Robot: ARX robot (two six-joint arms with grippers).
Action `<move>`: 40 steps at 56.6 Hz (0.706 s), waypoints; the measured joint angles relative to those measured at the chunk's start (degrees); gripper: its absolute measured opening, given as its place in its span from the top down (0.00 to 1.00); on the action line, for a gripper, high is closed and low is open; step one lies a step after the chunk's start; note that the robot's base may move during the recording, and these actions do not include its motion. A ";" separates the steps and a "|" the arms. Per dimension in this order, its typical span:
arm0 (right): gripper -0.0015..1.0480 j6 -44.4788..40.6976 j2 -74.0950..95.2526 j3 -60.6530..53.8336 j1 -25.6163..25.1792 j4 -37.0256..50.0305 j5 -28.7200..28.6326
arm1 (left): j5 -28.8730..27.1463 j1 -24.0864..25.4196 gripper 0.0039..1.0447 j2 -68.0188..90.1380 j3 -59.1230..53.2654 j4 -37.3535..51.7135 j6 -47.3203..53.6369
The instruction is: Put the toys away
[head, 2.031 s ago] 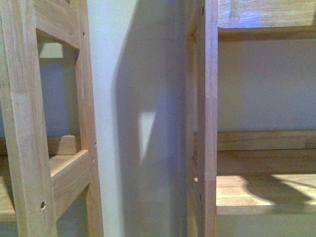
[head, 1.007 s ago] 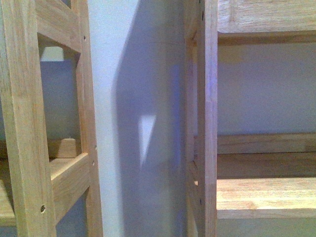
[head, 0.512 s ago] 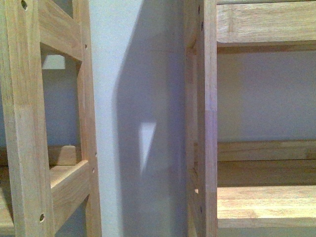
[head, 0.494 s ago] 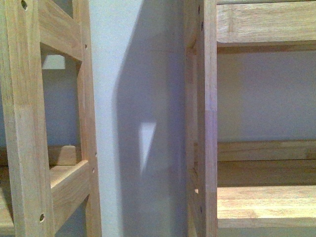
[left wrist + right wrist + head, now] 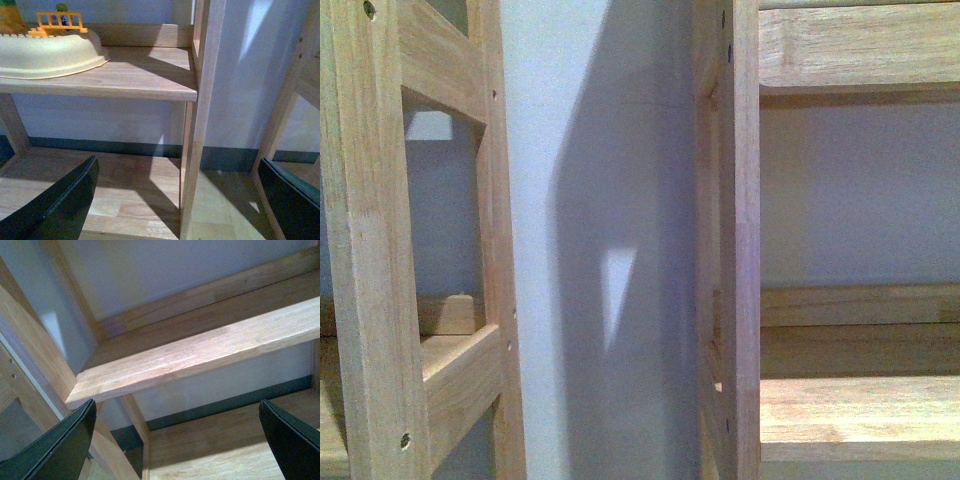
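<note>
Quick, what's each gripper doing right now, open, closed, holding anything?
Left gripper: open, fingers spread wide, holding nothing.
Right gripper: open, fingers spread wide, holding nothing.

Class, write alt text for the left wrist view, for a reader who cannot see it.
The open left gripper, holding nothing, faces a wooden shelf unit against a pale wall. A cream plastic tray sits on the upper shelf, with a small orange toy fence on top of it; the lower shelf below shows only bare wood.
</note>
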 joint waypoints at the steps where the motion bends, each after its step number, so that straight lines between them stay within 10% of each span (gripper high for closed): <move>1: 0.06 0.00 -0.02 -0.02 0.00 0.00 0.00 | 0.02 0.00 0.06 0.00 0.00 0.00 0.00; 33: 0.93 -17.20 -4.46 -1.77 0.20 -7.45 -6.91 | 0.02 0.00 0.06 0.00 0.00 0.00 0.00; 40: 0.97 -17.44 -4.87 -2.45 0.20 -7.41 -6.91 | 0.02 0.00 0.06 0.00 0.00 0.00 0.00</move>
